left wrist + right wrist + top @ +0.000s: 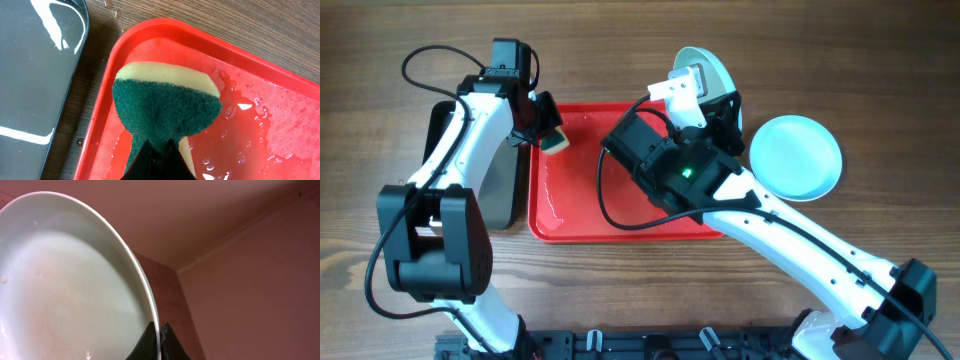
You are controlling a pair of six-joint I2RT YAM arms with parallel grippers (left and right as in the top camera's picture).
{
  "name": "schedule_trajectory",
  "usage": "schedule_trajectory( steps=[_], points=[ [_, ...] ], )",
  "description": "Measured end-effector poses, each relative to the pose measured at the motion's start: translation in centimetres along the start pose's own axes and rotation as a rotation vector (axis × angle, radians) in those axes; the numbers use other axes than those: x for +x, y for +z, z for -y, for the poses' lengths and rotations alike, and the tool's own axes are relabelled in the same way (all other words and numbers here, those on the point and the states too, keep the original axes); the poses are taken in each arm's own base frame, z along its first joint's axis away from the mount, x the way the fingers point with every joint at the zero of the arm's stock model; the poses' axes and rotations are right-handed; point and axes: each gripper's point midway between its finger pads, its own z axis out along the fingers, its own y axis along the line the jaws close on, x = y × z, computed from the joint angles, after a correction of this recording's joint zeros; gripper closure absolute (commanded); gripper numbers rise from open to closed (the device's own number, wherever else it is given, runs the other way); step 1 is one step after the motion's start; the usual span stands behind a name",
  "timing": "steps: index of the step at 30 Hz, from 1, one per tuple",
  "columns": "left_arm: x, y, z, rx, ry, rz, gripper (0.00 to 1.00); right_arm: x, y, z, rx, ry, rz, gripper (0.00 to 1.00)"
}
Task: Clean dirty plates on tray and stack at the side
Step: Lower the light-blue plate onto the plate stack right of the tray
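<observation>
Sponge work at the tray corner. Red rectangular plastic tray (570, 215) with raised rim sits centre of the overhead frame on the brown wooden table (880, 60). Its floor is wet, with droplets and a sheen visible in the left wrist view.

Left gripper (160, 155) is at the bottom centre of its wrist view, jaws pressed onto the green-and-yellow scouring sponge (165, 107). The green scrub face points at the camera and the yellow foam shows along the sponge's top edge. In the overhead view the sponge is over the tray's upper left corner, just inside the rim. Can't tell whether it touches the tray floor.

Dark metal tray (30, 75) lies left of the red one, near it but apart, with bright reflections on its surface. In the overhead view the left arm covers part of it.

Right gripper (159, 337) is at the bottom centre of its wrist view, jaws pinching the rim of a pale round shallow plate (65, 290). This plate is off the table and tilted steeply, its inner face towards the wrist camera, with a few small specks on it. In the overhead view it sits at upper centre, over the tray's upper right edge.

Pale turquoise round plate (798, 158) lies flat on the table at the right of the overhead frame, just beside the tray's right end and clear of both grippers. Can't tell whether another plate is under it.
</observation>
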Motion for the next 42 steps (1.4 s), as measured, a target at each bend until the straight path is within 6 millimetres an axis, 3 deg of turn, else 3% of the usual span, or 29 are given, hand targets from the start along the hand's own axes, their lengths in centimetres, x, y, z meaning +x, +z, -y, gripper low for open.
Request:
schedule_trajectory(
  steps=[5,8,12,15,18,22,27,30,34,38,42],
  points=[
    [-0.1,0.0,0.0,0.001,0.000,0.002,0.96,0.1,0.0,-0.8,-0.046,0.003,-0.011,0.96],
    [-0.1,0.0,0.0,0.001,0.000,0.002,0.96,1.1,0.2,-3.2,-0.194,0.046,-0.074,0.96],
    [-0.1,0.0,0.0,0.001,0.000,0.003,0.96,3.6,2.2,-6.1,-0.418,0.168,-0.261,0.96],
    [-0.1,0.0,0.0,-0.002,0.000,0.004,0.96,5.6,4.8,-6.7,-0.543,0.272,-0.417,0.96],
    [-0.1,0.0,0.0,-0.002,0.000,0.004,0.96,7.2,7.6,-6.4,-0.653,0.387,-0.536,0.96],
    [-0.1,0.0,0.0,-0.002,0.000,0.004,0.96,10.2,11.4,-4.0,-0.758,0.570,-0.680,0.96],
    [-0.1,0.0,0.0,-0.002,0.000,0.004,0.96,16.5,15.5,-0.1,-0.692,0.755,-0.839,0.96],
    [-0.1,0.0,0.0,-0.002,0.000,0.004,0.96,20.5,16.3,0.5,-0.641,0.803,-0.926,0.95],
    [-0.1,0.0,0.0,-0.002,0.000,0.004,0.96,25.4,16.4,-0.6,-0.586,0.862,-1.026,0.96],
    [-0.1,0.0,0.0,-0.002,0.000,0.004,0.96,28.4,16.0,-1.6,-0.550,0.900,-1.087,0.96],
    [-0.1,0.0,0.0,-0.002,0.000,0.004,0.96,29.9,16.1,-2.0,-0.524,0.931,-1.103,0.96]
  ],
)
